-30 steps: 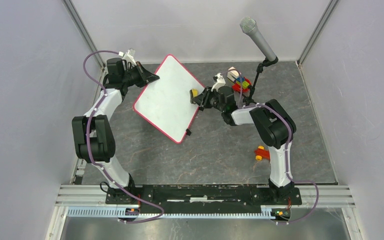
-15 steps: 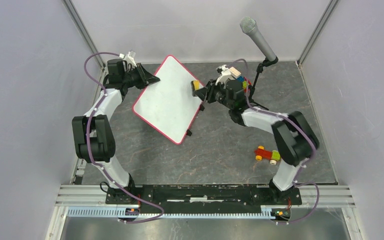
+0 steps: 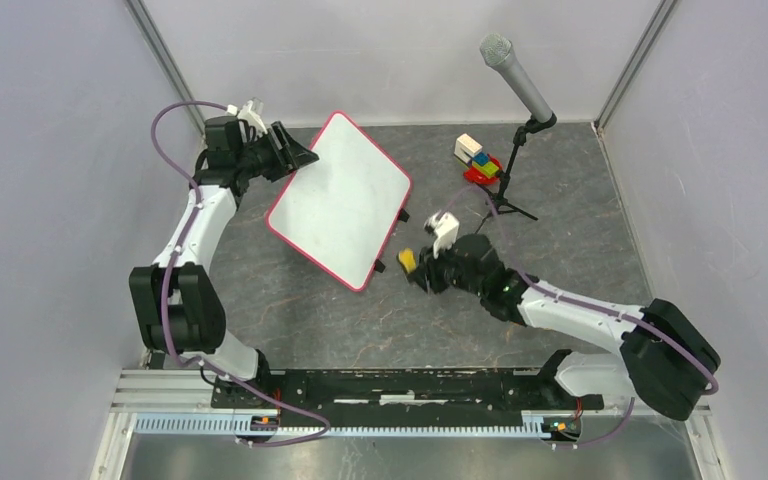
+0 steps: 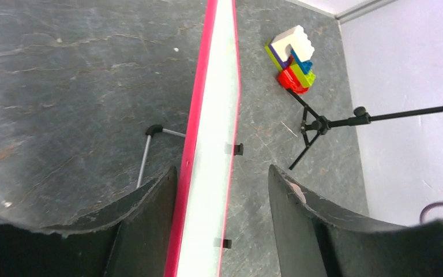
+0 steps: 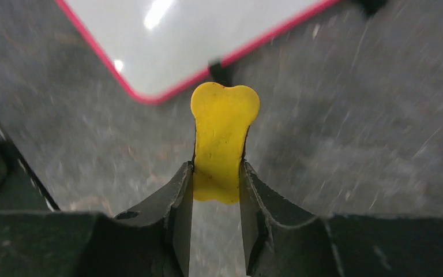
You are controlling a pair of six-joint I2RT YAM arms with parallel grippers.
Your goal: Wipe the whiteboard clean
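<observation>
The table (image 3: pixel 360 320) is dark grey, with thin pale lines like stone. The whiteboard (image 3: pixel 345 195) sits on it at the back left, on small black feet (image 3: pixel 379 265). It may be tipped up a bit, but that is hard to tell. At the back right is a little pile of toy blocks (image 3: pixel 475 157). Just beside the blocks stands a microphone stand (image 4: pixel 321 123) on thin black legs.

Both arms, left arm (image 3: pixel 195 225) and right arm (image 3: pixel 580 315), show white shell links joined by black joint housings. A purple cable (image 3: pixel 190 103) runs along each arm to its base. Bases sit on a black mounting plate (image 3: pixel 400 388) over an aluminium rail (image 3: pixel 160 385). Left gripper (image 4: pixel 222 173) and right gripper (image 5: pixel 216 170) have matte black, curved fingers (image 4: pixel 144 219) with rough edges.
</observation>
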